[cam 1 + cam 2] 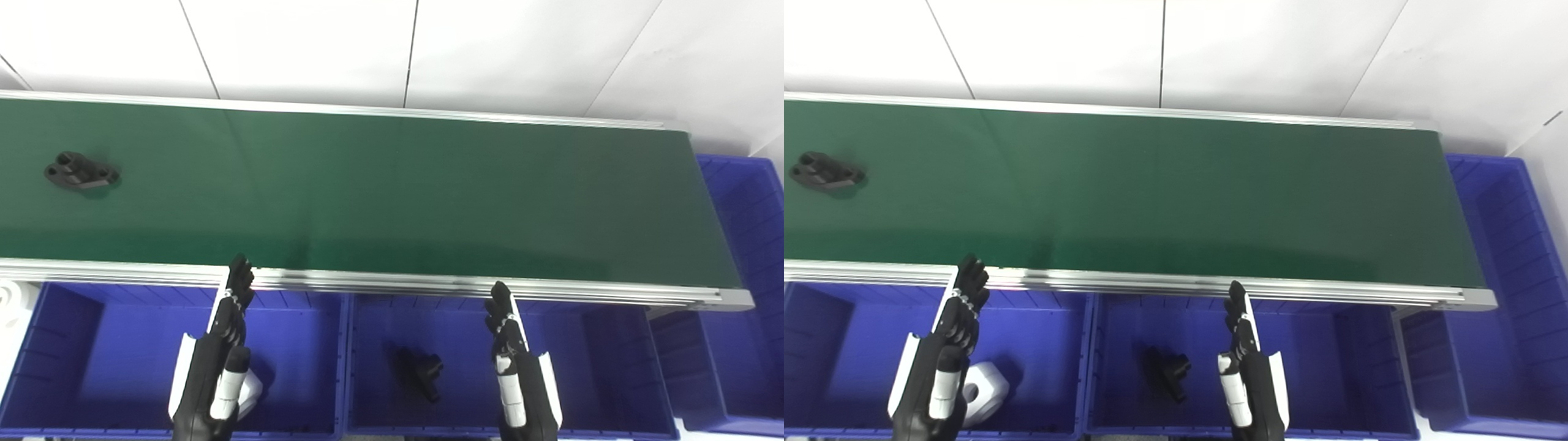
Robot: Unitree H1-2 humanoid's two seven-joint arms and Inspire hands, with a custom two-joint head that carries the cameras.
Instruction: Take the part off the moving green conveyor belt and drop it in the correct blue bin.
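We see black plastic bracket part (81,171) far left on green conveyor belt (392,196) | our left hand (217,361) and right hand (517,367) empty, fingers extended over blue plastic bins (294,343)

Black part (825,172) way over on the left of the green belt (1151,190), both hands (949,355) (1246,367) open above the blue bins (1084,361).

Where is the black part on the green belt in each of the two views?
Left eye view: the black part lies on the belt near the left edge.
Right eye view: the same part is closer to the left edge.
Shared landmark: the belt's right end.
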